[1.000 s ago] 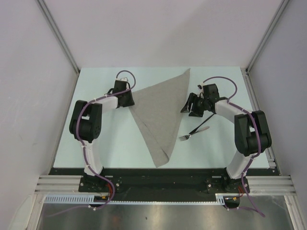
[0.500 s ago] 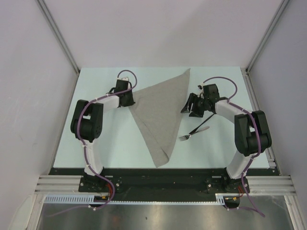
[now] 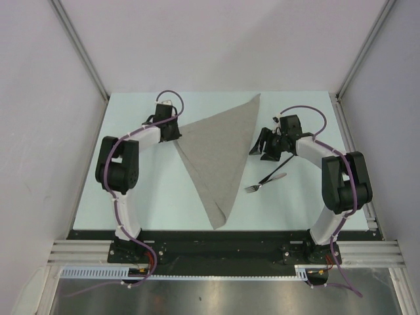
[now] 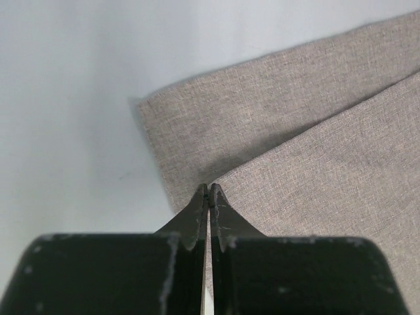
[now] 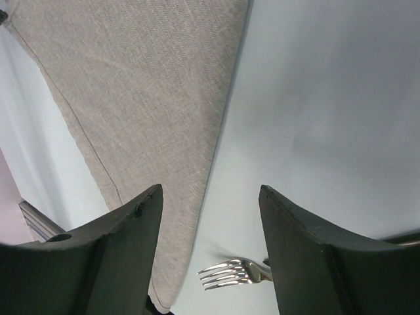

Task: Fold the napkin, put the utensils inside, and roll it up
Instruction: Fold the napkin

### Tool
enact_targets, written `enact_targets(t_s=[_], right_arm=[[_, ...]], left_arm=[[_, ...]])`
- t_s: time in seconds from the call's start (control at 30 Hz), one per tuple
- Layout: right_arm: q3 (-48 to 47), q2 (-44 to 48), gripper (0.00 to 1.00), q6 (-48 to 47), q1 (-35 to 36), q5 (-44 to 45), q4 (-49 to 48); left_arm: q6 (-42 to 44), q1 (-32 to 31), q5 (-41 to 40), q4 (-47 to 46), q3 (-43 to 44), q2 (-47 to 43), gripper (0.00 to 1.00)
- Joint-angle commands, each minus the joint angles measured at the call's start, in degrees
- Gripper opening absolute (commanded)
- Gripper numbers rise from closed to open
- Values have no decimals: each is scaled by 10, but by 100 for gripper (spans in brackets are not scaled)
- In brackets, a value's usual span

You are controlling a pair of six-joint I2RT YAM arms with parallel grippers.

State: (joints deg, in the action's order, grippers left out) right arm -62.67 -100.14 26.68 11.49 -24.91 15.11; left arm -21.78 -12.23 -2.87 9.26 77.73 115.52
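The napkin is lying folded into a long triangle in the middle of the worktop, one tip pointing to the far edge and another toward the arm bases. The left wrist view is showing two layers of it, the upper one ending in a corner over the lower.

The left fingers are pressing together right at that upper corner, on the napkin's left side, and seem to be pinching the cloth, though their own bulk is hiding the contact.

The right fingers are hanging spread wide apart, gripping nothing, above the worktop just beside the napkin's right edge.

The fork is resting near that edge with its tines toward the cloth, and the thin dark utensil is lying alongside it.
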Motion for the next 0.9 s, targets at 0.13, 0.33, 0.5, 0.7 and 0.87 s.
enact_targets(t_s=[0.13,0.33,0.5,0.7,0.87], right_arm=[[-3,28,66,-9,-5,-1,5],[-4,28,66,-12,-7,-1,11],[-3,32,66,-11,-8,3,13],[-2,31,66,-14,-9,9,16],[-2,31,66,-12,-10,9,16]], left_arm=[[17,28,2,-2,56,19,0],[23,34,16,6,101,50,0],[20,35,13,27,134,73,0],[5,42,2,34,133,69,0],[-5,49,1,22,107,56,0]])
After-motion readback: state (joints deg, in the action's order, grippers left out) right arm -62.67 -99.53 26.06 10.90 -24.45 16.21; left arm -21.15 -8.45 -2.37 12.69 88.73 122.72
